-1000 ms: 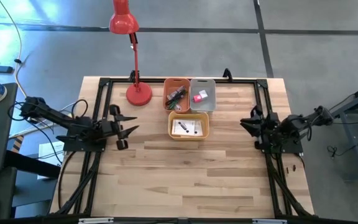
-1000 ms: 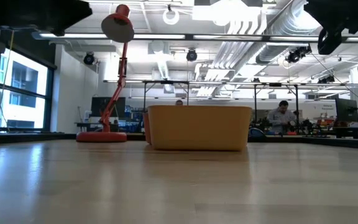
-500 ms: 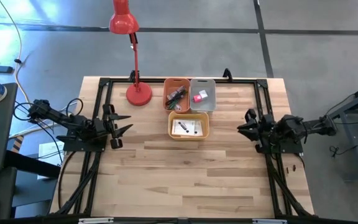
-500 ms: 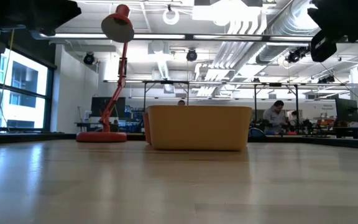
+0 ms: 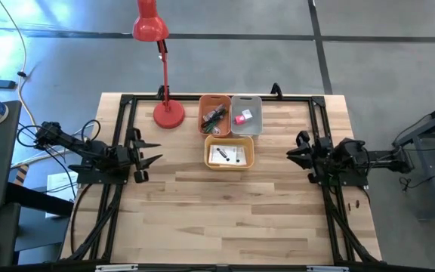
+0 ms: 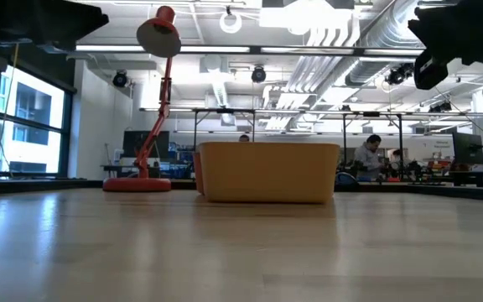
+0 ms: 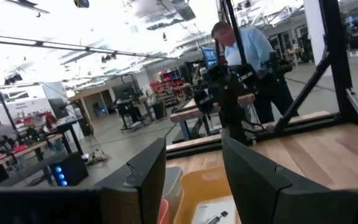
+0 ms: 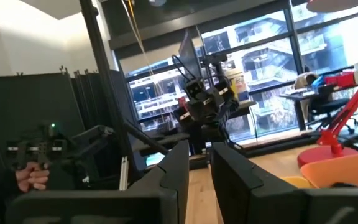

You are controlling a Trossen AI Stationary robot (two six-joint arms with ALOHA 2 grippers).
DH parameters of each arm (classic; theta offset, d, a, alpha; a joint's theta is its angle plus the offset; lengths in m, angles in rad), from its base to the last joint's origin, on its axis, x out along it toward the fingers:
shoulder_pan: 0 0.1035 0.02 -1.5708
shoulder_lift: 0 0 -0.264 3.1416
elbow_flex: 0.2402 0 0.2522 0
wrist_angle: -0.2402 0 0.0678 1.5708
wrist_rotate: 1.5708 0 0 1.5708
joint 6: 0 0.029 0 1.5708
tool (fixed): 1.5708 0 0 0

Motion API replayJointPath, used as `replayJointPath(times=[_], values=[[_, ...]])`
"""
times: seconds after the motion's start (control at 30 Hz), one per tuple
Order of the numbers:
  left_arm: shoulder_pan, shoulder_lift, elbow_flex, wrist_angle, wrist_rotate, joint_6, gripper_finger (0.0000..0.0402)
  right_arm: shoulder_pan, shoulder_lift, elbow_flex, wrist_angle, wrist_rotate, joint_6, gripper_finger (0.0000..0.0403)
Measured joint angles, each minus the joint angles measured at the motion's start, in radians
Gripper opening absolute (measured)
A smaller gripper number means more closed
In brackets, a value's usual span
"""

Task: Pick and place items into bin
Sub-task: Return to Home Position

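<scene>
Items all binned; none loose on bare tabletop (image 5: 225, 215).

Nearest row:
- left gripper (image 5: 150, 152) raised at left side rail, fingers spread wide, empty
- right gripper (image 5: 296, 147) opposite at right side rail, fingers parted only narrowly, likewise empty
- both pointing inward, toward each other, well apart

Between them, slightly farther back: yellow bin (image 5: 208, 160) holding one white card (image 5: 228, 155) with small black items on it, lying flat.

Just behind, touching or nearly so:
- orange bin (image 5: 202, 113) with dark and green bits (image 5: 214, 115), too small to sort out
- beside it, gray bin (image 5: 257, 106) with red-pink cube (image 5: 241, 118) and something pale next to it

Left of orange bin: red lamp (image 5: 168, 115), base on tabletop, head out past far edge.

Beyond tabletop: open workshop, person (image 6: 372, 156) at distant benches.

Judged stage: sorting done, arms heading for rest.

Possible trouble:
- Low or wide swing on way to rest, clipping yellow bin's wall (closest to both grippers), shoving it or spilling card.
- Left arm near lamp stem; a knock there enough to topple lamp onto bins.
- Anyone stepping close to right arm's side.
</scene>
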State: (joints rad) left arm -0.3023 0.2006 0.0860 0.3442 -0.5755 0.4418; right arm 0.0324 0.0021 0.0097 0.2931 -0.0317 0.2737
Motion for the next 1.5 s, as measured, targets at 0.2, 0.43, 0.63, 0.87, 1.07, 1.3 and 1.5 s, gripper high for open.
replayJointPath(times=[0.2,0.43,0.63,0.87,1.07,1.3,1.5], values=[[0.000,-0.028,0.000,-0.057,0.009,-0.004,0.0150,0.001,0.000,0.000,-0.046,0.000,0.004,0.0059],[-0.001,-0.043,0.000,-0.077,0.011,0.070,0.0150,0.002,0.000,0.000,-0.057,0.022,-0.013,0.0056],[0.057,-0.062,-0.076,0.191,0.027,0.209,0.0150,0.002,0.000,0.000,-0.042,0.098,-0.012,0.0058],[0.209,-0.063,-0.078,0.053,0.361,0.055,0.0150,0.002,0.000,-0.001,-0.040,0.132,-0.012,0.0058],[0.224,-0.064,-0.077,-0.011,0.348,0.111,0.0150,0.002,0.001,-0.001,-0.116,0.134,-0.004,0.0060],[0.222,-0.063,-0.078,-0.214,0.368,0.077,0.0150,0.003,0.001,-0.001,-0.251,0.127,0.049,0.0058],[0.224,-0.066,-0.077,-0.300,0.390,0.110,0.0150,0.003,0.005,-0.001,-0.269,0.056,-0.075,0.0062]])
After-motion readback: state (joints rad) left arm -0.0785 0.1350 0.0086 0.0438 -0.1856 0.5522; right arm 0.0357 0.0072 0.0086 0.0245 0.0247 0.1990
